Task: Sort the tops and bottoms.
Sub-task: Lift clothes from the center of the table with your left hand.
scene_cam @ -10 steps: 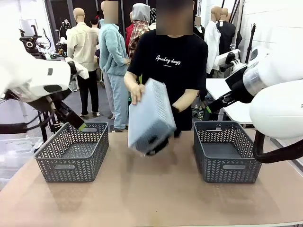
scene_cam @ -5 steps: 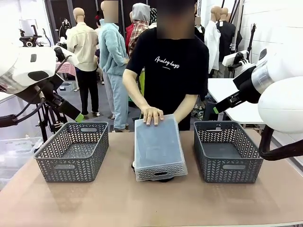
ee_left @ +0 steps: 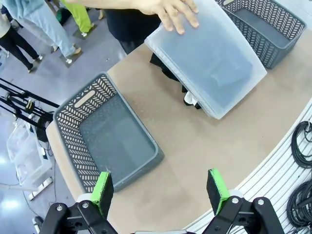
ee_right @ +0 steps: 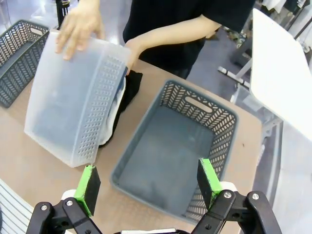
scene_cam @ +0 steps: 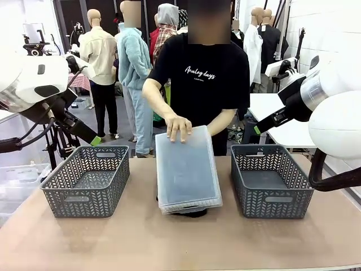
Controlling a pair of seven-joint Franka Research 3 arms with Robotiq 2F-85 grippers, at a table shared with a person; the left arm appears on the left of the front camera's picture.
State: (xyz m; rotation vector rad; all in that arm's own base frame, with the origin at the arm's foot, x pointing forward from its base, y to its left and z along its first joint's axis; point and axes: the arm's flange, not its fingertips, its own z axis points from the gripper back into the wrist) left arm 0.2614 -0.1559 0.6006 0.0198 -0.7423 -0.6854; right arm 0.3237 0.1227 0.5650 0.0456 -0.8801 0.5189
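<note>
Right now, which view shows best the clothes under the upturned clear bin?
The right wrist view: the clothes, black and white, spill beside the clear bin. The left wrist view shows dark cloth at the bin's edge; the front view, a dark sliver beneath it.

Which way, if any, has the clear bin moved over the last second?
Yes: the clear bin came down from mid-air, now upside down between the left basket and right basket.

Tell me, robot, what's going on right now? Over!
Left gripper open, right gripper open, both up high, empty. Clothes heaped under upturned clear bin. Person's hand on the bin, in the way.
</note>
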